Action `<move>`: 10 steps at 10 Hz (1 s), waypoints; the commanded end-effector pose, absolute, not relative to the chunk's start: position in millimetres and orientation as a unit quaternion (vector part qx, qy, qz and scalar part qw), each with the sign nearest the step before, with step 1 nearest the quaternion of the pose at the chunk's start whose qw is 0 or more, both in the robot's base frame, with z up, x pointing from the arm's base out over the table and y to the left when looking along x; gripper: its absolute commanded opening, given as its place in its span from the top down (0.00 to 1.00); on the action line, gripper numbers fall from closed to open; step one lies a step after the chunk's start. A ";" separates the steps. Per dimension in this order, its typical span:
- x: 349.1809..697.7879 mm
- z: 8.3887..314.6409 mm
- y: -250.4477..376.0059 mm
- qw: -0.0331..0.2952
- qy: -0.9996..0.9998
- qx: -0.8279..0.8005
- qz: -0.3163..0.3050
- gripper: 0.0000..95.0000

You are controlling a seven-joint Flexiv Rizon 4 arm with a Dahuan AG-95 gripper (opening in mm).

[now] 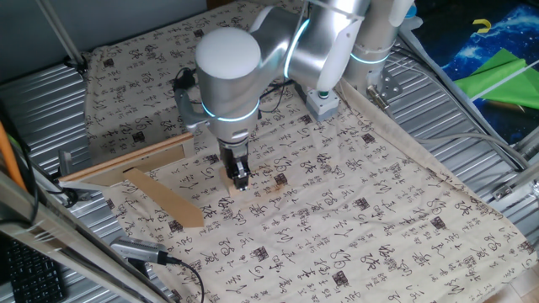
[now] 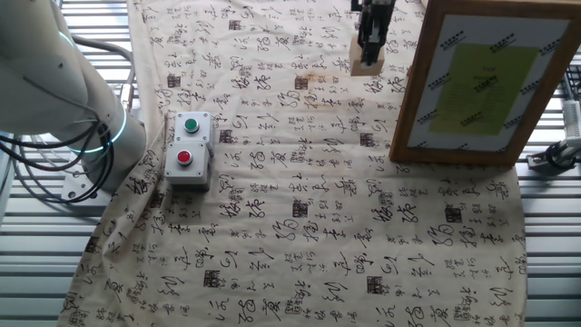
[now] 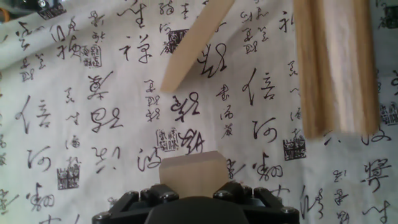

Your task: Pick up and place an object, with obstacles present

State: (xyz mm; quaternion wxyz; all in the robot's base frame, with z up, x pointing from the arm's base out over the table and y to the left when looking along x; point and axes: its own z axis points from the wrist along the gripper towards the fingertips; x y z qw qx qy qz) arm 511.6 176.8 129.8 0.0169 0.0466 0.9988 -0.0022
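The small light-tan wooden block sits between my gripper's jaws, close over the printed cloth. It also shows under the fingers in one fixed view and the other fixed view. My gripper is shut on the block. The flat tan plank lies left of the gripper, its end pointing toward the block. The wooden-framed board stands behind it and shows at the right of the hand view. Both are apart from the block.
The wooden-framed board stands on the cloth just right of the gripper in the other fixed view. A grey box with a green and a red button sits by the arm's base. Metal slats surround the cloth.
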 end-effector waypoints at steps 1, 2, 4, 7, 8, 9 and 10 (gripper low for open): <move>512.2 129.0 177.2 0.031 0.999 0.014 -0.003 1.00; 512.2 129.0 177.2 0.040 0.999 -0.011 -0.004 1.00; 512.2 129.0 177.2 0.046 0.996 -0.076 -0.002 1.00; 512.2 129.0 177.2 0.041 0.992 -0.118 0.001 1.00; 512.2 129.0 177.2 0.040 0.991 -0.129 0.002 1.00; 512.2 129.0 177.2 0.040 0.990 -0.133 0.001 1.00; 512.2 129.0 177.2 0.041 0.990 -0.135 0.002 1.00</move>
